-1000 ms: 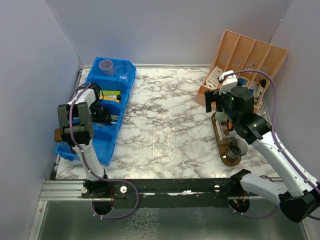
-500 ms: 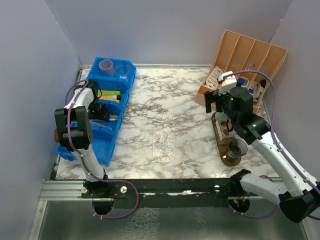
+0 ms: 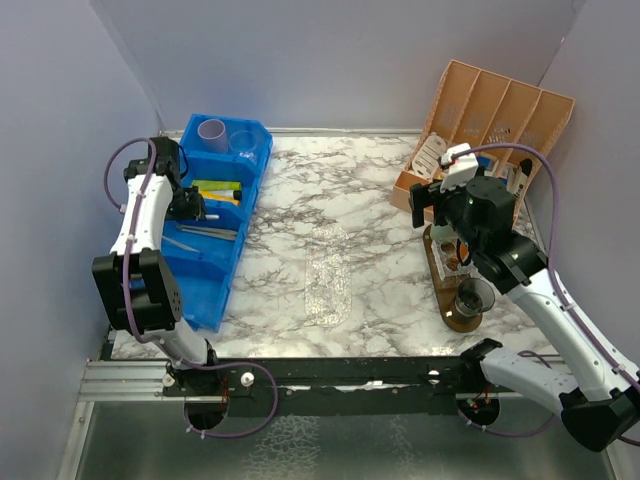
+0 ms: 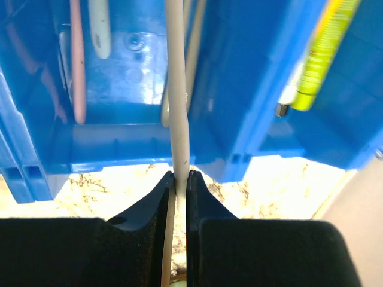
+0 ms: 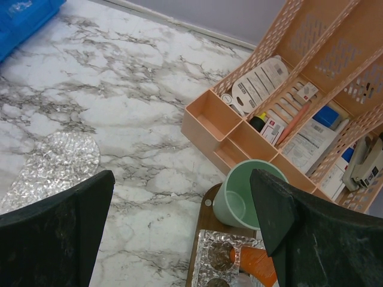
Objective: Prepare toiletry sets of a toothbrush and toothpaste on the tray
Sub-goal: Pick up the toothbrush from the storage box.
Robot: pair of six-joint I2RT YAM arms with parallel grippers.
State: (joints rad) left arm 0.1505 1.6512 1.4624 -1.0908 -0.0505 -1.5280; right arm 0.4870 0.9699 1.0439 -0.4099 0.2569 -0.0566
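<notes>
Blue bin sits at the left edge of the marble tabletop. In the top view the left gripper hangs over its middle compartment, but what it grips cannot be made out from here. A lilac cup and a clear cup stand in the far compartment, with a yellow-green tube lying just behind the gripper. On the right, a smoky dark cup stands on the near end of the wooden tray. The right gripper is above the tray's far end, beside the peach organizer. The left wrist view settles the grip: the jaws are pinched tight on a cream toothbrush, whose handle runs up over the bin wall, and a pink toothbrush lies to its left. The right wrist view shows its fingers spread wide with nothing between them. Below them a mint green cup stands upright on the tray's far end, mostly hidden by the arm in the top view. An orange tube lies on foil just nearer.
</notes>
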